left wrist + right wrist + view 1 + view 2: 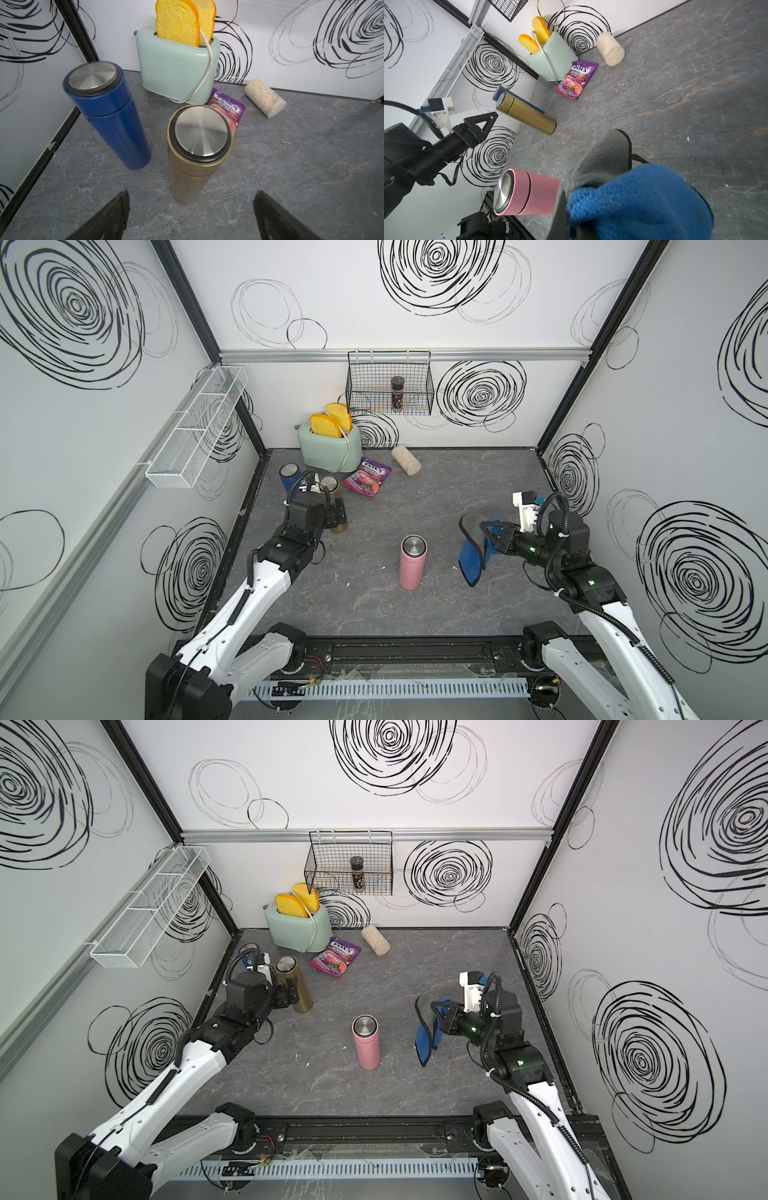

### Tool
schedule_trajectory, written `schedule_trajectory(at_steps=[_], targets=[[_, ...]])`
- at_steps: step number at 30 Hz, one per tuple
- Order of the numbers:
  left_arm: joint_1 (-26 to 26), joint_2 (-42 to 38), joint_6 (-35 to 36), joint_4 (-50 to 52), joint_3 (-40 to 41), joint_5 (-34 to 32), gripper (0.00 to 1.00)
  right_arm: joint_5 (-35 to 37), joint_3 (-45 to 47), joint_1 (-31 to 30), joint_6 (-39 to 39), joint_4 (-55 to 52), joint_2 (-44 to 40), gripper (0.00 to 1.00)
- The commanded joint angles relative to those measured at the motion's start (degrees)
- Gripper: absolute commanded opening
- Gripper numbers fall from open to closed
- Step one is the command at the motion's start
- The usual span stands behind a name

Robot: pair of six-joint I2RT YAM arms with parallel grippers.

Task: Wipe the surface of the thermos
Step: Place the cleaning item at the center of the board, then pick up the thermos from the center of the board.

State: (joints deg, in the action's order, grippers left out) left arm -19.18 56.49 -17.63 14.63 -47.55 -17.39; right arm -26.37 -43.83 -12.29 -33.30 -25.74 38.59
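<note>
Three thermoses stand on the grey table. A pink one [412, 562] [365, 1042] [527, 192] stands alone in the middle. A gold one [331, 486] [295, 986] [193, 162] and a dark blue one [289, 475] [110, 112] stand at the back left. My left gripper [337, 515] [291, 994] [191, 193] is open, its fingers close to the gold thermos's lower body and not touching it. My right gripper [490, 531] [441, 1011] is shut on a blue and grey cloth [473, 562] [426, 1042] [643, 197]. The cloth hangs just right of the pink thermos, apart from it.
A mint toaster [330, 448] with two bread slices stands at the back wall. Beside it lie a purple candy bag [366, 477] and a tipped jar of grains [406, 460]. A wire basket [365, 404] with a spice bottle hangs above. A white mesh shelf [195, 429] hangs on the left wall.
</note>
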Motion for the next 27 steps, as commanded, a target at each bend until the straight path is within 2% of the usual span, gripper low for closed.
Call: schedule_trajectory(at_steps=[1, 5, 9, 13, 17, 21, 24, 27], targets=[[-2.2, -3.41, -1.3, 8.02, -4.51, -0.74, 0.97, -0.69, -2.28, 0.18, -0.68, -3.24, -0.92, 0.0], [-5.55, -7.21, -3.71, 17.07, -8.04, 0.05, 0.97, -1.55, -2.57, -0.08, -0.56, -6.57, -1.41, 0.0], [-9.38, -9.89, -6.63, 25.13, -11.55, 7.96, 0.99, -0.8, -1.84, -1.33, 0.02, -11.68, -1.58, 0.0], [-16.9, -11.75, -12.53, 30.6, -12.61, 10.92, 0.99, 2.34, 1.31, -4.16, -0.53, -13.09, -3.86, 0.0], [-27.27, -13.09, -17.77, 32.84, -11.37, 8.22, 0.98, 6.69, 4.27, -9.19, -1.59, -13.83, -4.06, 0.0], [-36.89, -12.99, -21.52, 31.57, -10.11, 3.64, 0.97, 12.22, 6.84, -17.13, -3.28, -13.77, -2.61, 0.0], [-42.09, -10.43, -22.63, 30.48, -11.23, 1.35, 0.97, 15.47, 8.16, -20.98, -4.94, -13.75, -2.7, 0.0], [-45.88, -5.65, -21.33, 29.85, -14.45, -2.14, 0.97, 16.2, 9.43, -22.28, -7.11, -12.73, -4.33, 0.0]])
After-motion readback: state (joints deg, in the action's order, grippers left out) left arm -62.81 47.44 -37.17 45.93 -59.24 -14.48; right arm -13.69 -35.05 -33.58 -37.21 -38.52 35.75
